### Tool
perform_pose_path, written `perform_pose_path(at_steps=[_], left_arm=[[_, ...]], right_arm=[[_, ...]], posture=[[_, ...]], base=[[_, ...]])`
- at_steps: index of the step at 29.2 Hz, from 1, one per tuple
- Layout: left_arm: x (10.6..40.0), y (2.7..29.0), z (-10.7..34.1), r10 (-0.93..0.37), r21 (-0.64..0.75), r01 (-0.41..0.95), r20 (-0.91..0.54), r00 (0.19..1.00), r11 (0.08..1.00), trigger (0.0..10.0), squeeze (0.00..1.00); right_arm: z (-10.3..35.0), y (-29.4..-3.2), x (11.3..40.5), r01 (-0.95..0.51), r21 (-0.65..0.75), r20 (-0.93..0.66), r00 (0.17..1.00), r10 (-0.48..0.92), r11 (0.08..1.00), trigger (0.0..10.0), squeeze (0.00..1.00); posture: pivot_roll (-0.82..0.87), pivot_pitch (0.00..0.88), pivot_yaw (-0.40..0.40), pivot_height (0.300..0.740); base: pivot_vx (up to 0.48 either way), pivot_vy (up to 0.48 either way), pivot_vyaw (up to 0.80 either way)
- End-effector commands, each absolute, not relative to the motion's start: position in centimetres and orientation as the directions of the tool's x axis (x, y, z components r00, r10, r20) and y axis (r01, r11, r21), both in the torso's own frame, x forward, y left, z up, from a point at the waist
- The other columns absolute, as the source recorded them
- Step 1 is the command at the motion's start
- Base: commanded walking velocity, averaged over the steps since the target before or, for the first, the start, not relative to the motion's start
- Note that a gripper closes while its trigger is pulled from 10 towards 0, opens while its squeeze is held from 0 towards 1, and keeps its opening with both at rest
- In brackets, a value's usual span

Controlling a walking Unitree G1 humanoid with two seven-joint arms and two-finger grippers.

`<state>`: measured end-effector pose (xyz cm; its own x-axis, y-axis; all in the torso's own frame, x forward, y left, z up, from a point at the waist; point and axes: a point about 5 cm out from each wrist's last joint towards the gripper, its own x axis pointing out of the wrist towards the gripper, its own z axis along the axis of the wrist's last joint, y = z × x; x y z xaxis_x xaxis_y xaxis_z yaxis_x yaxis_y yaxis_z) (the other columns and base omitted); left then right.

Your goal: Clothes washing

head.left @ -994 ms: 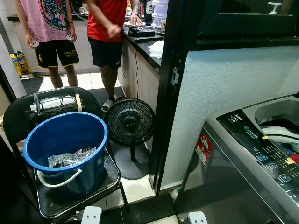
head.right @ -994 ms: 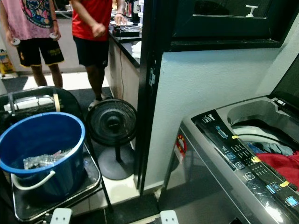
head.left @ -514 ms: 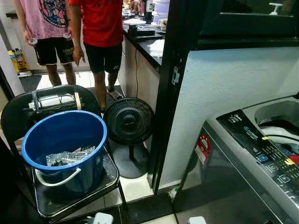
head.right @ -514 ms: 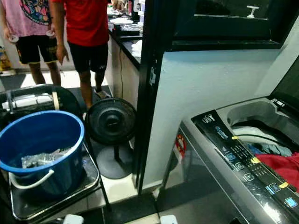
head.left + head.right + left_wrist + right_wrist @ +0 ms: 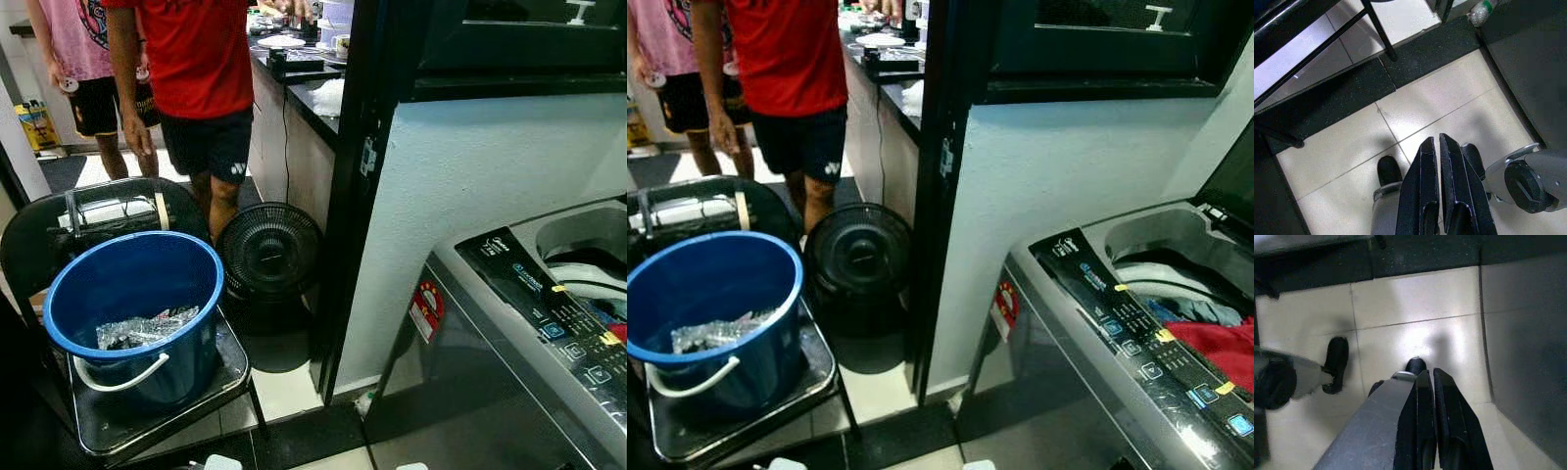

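Blue bucket (image 5: 137,294) with a white handle, black fan (image 5: 269,253), grey washing machine (image 5: 1087,392) holding red cloth (image 5: 1215,348), pale floor tiles (image 5: 1449,107).

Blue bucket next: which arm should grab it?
Left, likely. The blue bucket sits on the chair to the robot's left, the washer on its right. Both grippers hang idle, pointing at the floor.

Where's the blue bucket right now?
The blue bucket sits on a black chair at the robot's left in the eye views, beside the black floor fan, across from the open washing machine on the right.
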<state>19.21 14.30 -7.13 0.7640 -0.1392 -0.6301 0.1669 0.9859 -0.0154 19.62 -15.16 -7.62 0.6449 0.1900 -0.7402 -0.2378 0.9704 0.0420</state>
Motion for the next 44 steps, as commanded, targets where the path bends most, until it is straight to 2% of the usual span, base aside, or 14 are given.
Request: perform_pose_path(at_steps=[1,8,12,16,19,22,25,27,29,31,38,39,40,44], left_arm=[[18.4,14.5,-7.6,-0.122,-0.027,0.139,-0.659,0.742,0.99,10.0,0.0],[18.7,14.6,-7.4,-0.113,-0.034,0.12,-0.646,0.755,0.992,10.0,0.0],[18.9,15.2,-7.4,-0.074,-0.042,0.062,-0.647,0.759,0.997,10.0,0.0],[19.1,15.4,-7.3,-0.062,-0.035,0.051,-0.645,0.762,0.998,10.0,0.0],[19.0,15.8,-7.4,-0.03,-0.025,0.018,-0.65,0.76,1.0,10.0,0.0],[18.6,15.5,-7.5,-0.056,-0.03,0.047,-0.653,0.755,0.998,10.0,0.0],[18.6,15.6,-7.4,-0.064,-0.052,0.039,-0.643,0.763,0.998,10.0,0.0],[18.6,16.1,-7.4,-0.039,-0.062,-0.002,-0.645,0.764,0.998,10.0,0.0],[18.6,16.1,-7.5,-0.049,-0.061,0.013,-0.648,0.76,0.998,10.0,0.0],[18.5,15.6,-7.5,-0.1,-0.053,0.086,-0.648,0.755,0.995,10.0,0.0],[18.5,15.7,-7.6,-0.086,-0.06,0.061,-0.659,0.748,0.996,10.0,0.0],[18.3,15.3,-7.7,-0.113,-0.069,0.09,-0.663,0.74,0.994,10.0,0.0],[17.9,14.6,-7.9,-0.168,-0.098,0.138,-0.67,0.723,0.986,10.0,0.0],[17.8,14.5,-7.9,-0.166,-0.114,0.121,-0.671,0.723,0.986,10.0,0.0]], right_arm=[[-8.0,-14.7,18.9,-0.296,0.041,-0.764,0.606,0.221,0.954,10.0,0.0],[-7.9,-14.9,19.2,-0.23,0.06,-0.749,0.632,0.196,0.971,10.0,0.0],[-8.0,-14.8,19.0,-0.247,0.048,-0.76,0.62,0.196,0.968,10.0,0.0],[-8.0,-15.4,19.0,-0.17,0.066,-0.751,0.64,0.161,0.983,10.0,0.0],[-8.3,-15.3,18.3,-0.236,0.05,-0.775,0.604,0.186,0.971,10.0,0.0],[-8.3,-15.8,18.3,-0.217,0.037,-0.773,0.612,0.165,0.975,10.0,0.0],[-8.1,-16.1,18.6,-0.171,0.053,-0.763,0.629,0.15,0.984,10.0,0.0],[-8.2,-15.8,18.5,-0.242,0.041,-0.775,0.605,0.184,0.969,10.0,0.0],[-8.2,-15.7,18.6,-0.245,0.036,-0.773,0.608,0.183,0.969,10.0,0.0],[-8.0,-15.8,19.0,-0.172,0.054,-0.755,0.638,0.153,0.984,10.0,0.0],[-8.2,-15.2,18.8,-0.233,0.036,-0.774,0.608,0.175,0.972,10.0,0.0],[-8.1,-15.2,18.8,-0.222,0.039,-0.77,0.614,0.171,0.974,10.0,0.0],[-8.1,-15.3,18.9,-0.185,0.053,-0.757,0.633,0.16,0.981,10.0,0.0],[-8.2,-15.3,18.7,-0.18,0.066,-0.761,0.627,0.166,0.981,10.0,0.0]], posture=[[-0.02,0.014,0.014,0.74],[0.0,0.005,-0.006,0.74],[-0.02,0.007,0.028,0.74],[0.0,0.004,-0.018,0.74],[0.0,0.01,0.0,0.74],[-0.01,0.005,0.01,0.74],[0.0,0.002,-0.017,0.74],[-0.01,0.004,0.012,0.74],[-0.01,0.006,0.019,0.74],[-0.01,0.014,0.008,0.74],[-0.01,0.022,0.0,0.74],[-0.02,0.013,0.021,0.74],[0.0,0.019,0.008,0.74],[-0.01,0.01,-0.005,0.74]], base=[[0.0,0.0,0.0],[0.0,0.0,0.0],[0.0,0.0,0.0],[0.0,0.0,0.0],[0.0,0.0,0.0],[0.0,0.0,0.0],[0.0,0.0,0.0],[0.0,0.0,0.0],[0.0,0.0,0.0],[0.0,0.0,0.0],[0.0,0.0,0.0],[0.0,0.0,0.0],[0.0,0.0,0.0],[0.0,0.0,0.0]])
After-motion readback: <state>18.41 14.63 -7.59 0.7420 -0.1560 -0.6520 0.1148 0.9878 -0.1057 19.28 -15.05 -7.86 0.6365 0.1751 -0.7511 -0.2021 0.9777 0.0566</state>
